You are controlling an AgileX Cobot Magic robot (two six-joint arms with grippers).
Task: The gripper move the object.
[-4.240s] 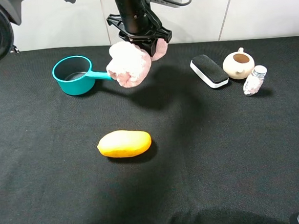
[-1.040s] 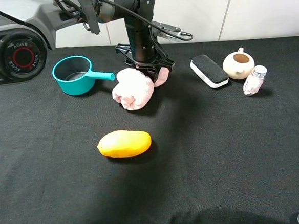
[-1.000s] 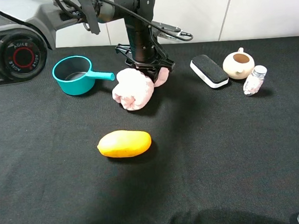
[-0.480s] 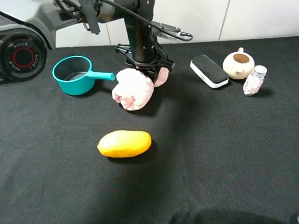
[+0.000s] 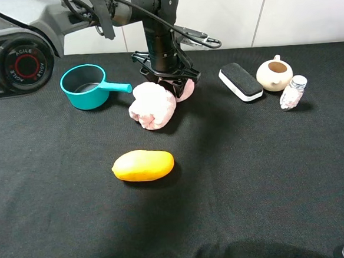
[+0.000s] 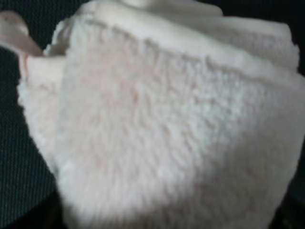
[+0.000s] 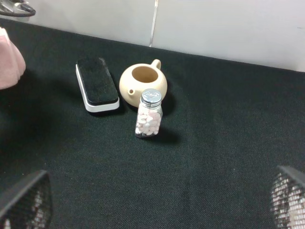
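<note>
Left gripper (image 5: 167, 82) comes straight down over the far-middle of the black table (image 5: 252, 182), opening around the middle of the pink plush object (image 5: 152, 105); big lump is on its near-left side, smaller lump peeks out on the right, just under the claw. Can't tell if the big lump touches the cloth, looks very low over it. Left wrist view is filled by the pale fluffy plush (image 6: 162, 124), jaws hidden behind it. Teal ladle (image 5: 87, 86) sits left of the plush, handle tip just beside the big lump. Yellow mango (image 5: 143, 165) lies nearer, apart from the plush. Far right: black-and-white eraser (image 5: 241, 81), cream teapot (image 5: 274, 74), small pill bottle (image 5: 292, 92) just beside the teapot. Right gripper (image 7: 152, 210) shows only as two mesh fingertips (image 7: 26, 202) at the frame corners, well apart, holding nothing, looking at eraser (image 7: 96, 84), teapot (image 7: 143, 81) and bottle (image 7: 148, 113)
</note>
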